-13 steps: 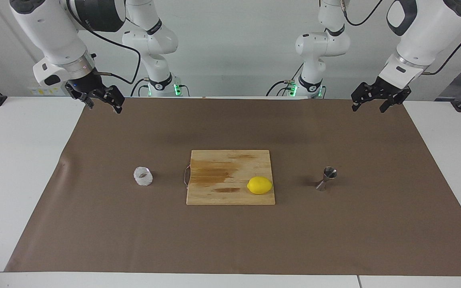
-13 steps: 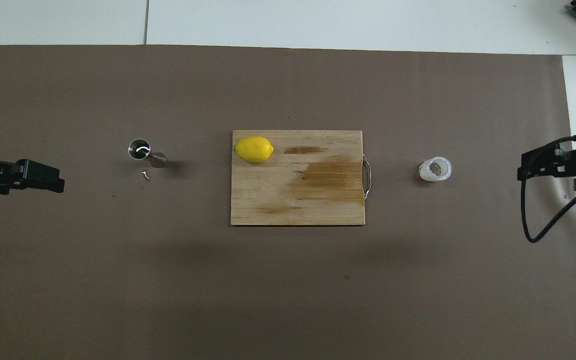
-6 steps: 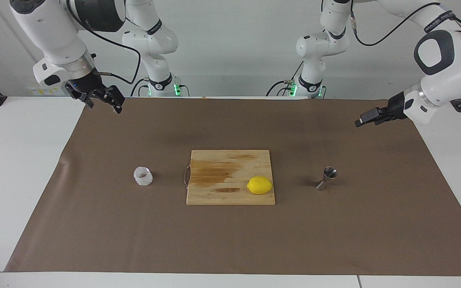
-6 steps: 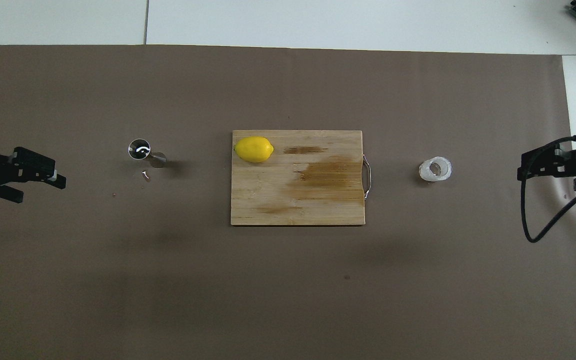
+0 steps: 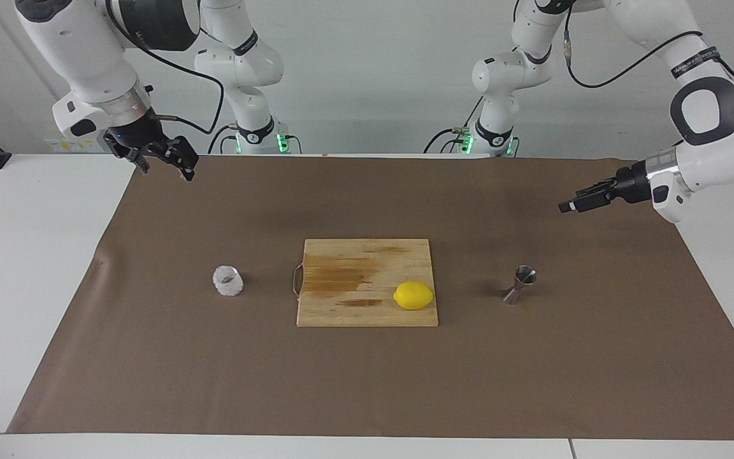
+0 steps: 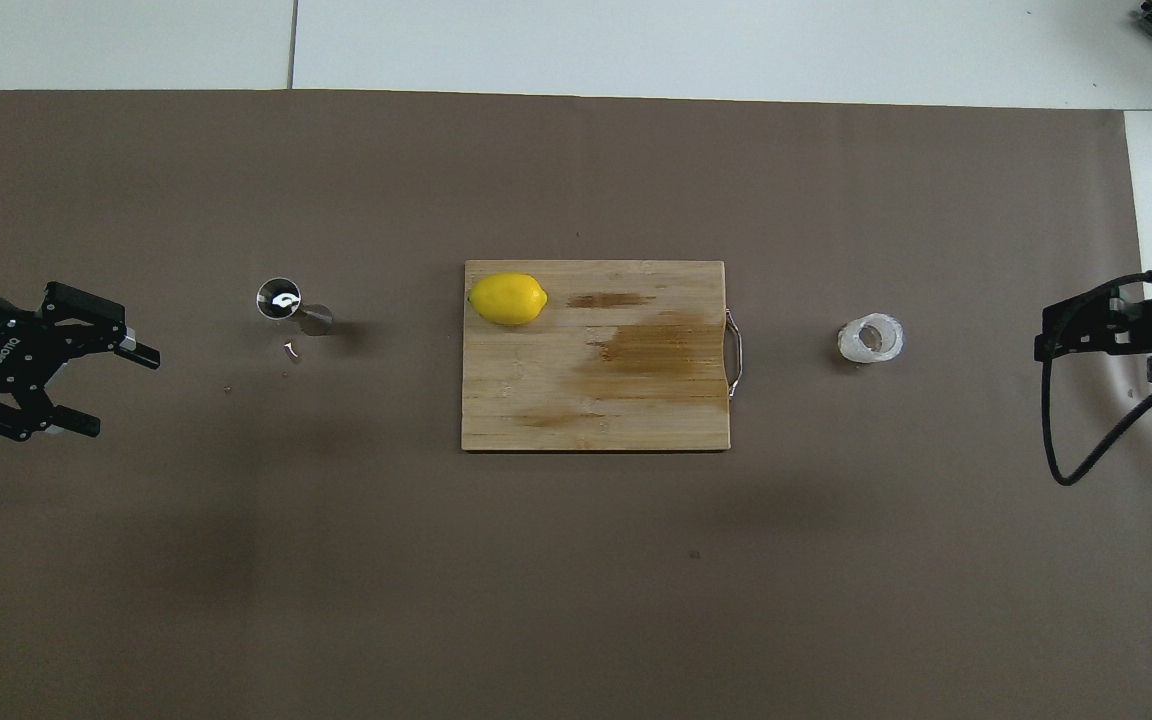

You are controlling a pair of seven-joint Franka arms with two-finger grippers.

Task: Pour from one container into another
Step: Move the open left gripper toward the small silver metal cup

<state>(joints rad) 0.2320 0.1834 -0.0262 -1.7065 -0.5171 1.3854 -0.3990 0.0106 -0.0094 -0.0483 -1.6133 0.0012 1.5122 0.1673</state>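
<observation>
My left claw (image 6: 116, 385) is spread wide at the left edge of the overhead view. The steel jigger (image 6: 288, 306) stands up, just right of it. The glass cup (image 6: 871, 339) sits mid-right, nearer my right claw (image 6: 1061, 335), also spread.

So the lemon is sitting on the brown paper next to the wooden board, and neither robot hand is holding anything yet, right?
Not quite: the lemon lies on the wooden board, at one corner, as the overhead view shows. The rest holds: the left gripper and right gripper are both empty.
</observation>
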